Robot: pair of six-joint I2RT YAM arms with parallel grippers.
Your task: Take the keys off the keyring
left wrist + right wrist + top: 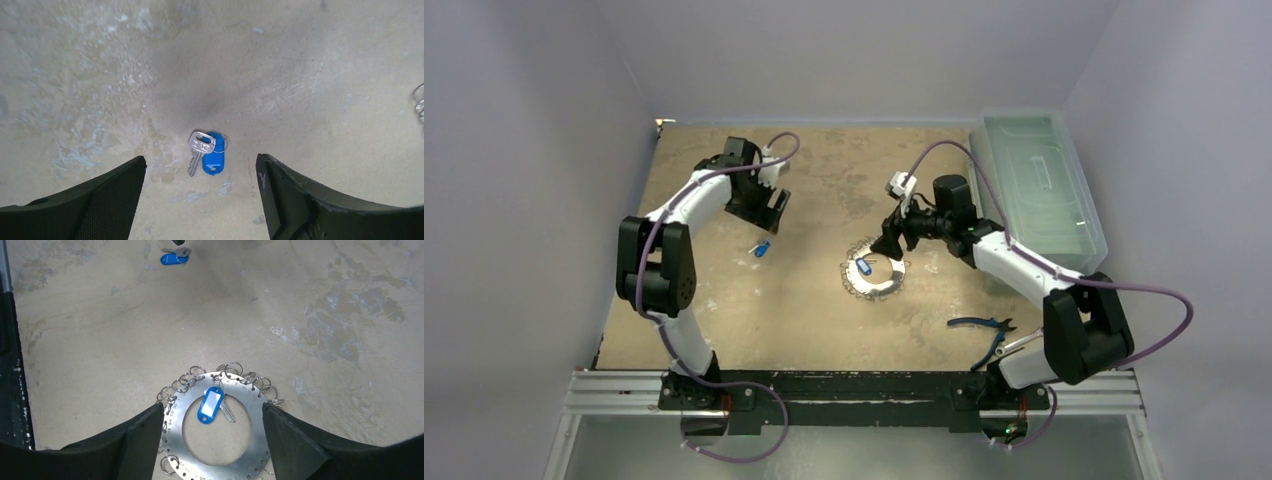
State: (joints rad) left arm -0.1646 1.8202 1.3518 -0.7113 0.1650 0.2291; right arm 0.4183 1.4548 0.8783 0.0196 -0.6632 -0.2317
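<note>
the right fingers stand wide apart either side of the keyring; one blue-tagged key lies on it, another blue-tagged key far off on the surface.

Top view high behind, wrist views close, downward, both showing loose key

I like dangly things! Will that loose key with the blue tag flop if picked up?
Probably: the key and blue tag share one split ring, so they would likely swing. Lying thin and flat on the table, it seems light but hard to pinch.
</note>
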